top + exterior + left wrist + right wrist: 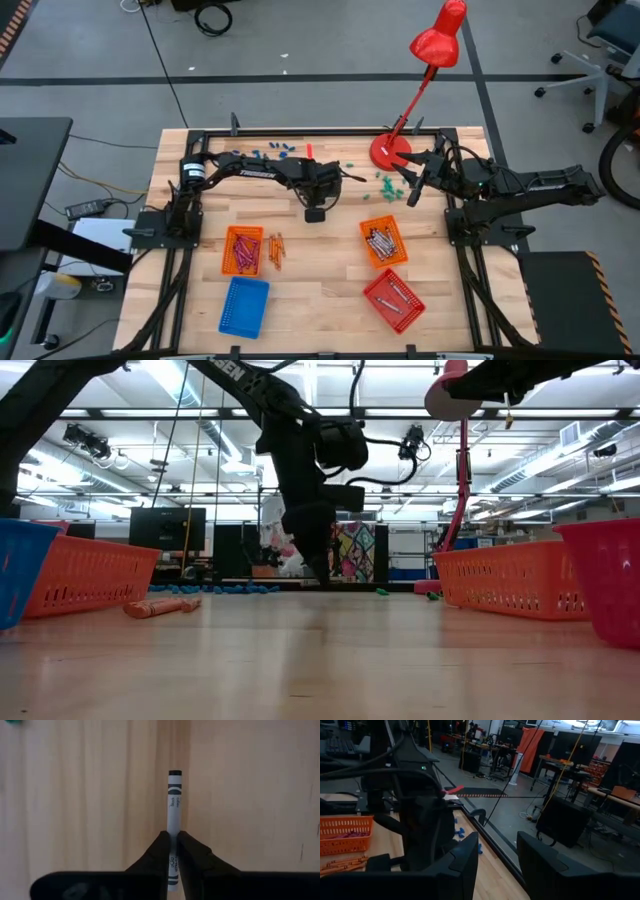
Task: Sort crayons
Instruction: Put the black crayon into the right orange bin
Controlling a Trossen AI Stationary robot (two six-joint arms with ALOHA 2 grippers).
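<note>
The left gripper (172, 851) is clenched on a grey-white crayon (173, 805) with black bands, which sticks out lengthwise from between the two dark fingers (155, 854) over bare wood in the left wrist view. In the high view that gripper (315, 212) sits just below the centre of the frame, over the table (320, 300), its arm reaching in from the upper left. The right gripper (411, 194) hangs at the upper right beside the base of a red lamp (437, 35), its fingers (462, 857) standing apart with nothing between them. Below the centre, the left orange basket (243, 250) holds pinkish crayons, and a few orange crayons (277, 250) lie on the wood just beside its right wall. The right orange basket (384, 241) and the red basket (393, 300), lower right, each hold what look like grey sticks, though they are too small to be sure. A blue basket (244, 306) lies at the lower left. Small blue and green pieces (385, 183) are scattered along the upper edge of the table.
</note>
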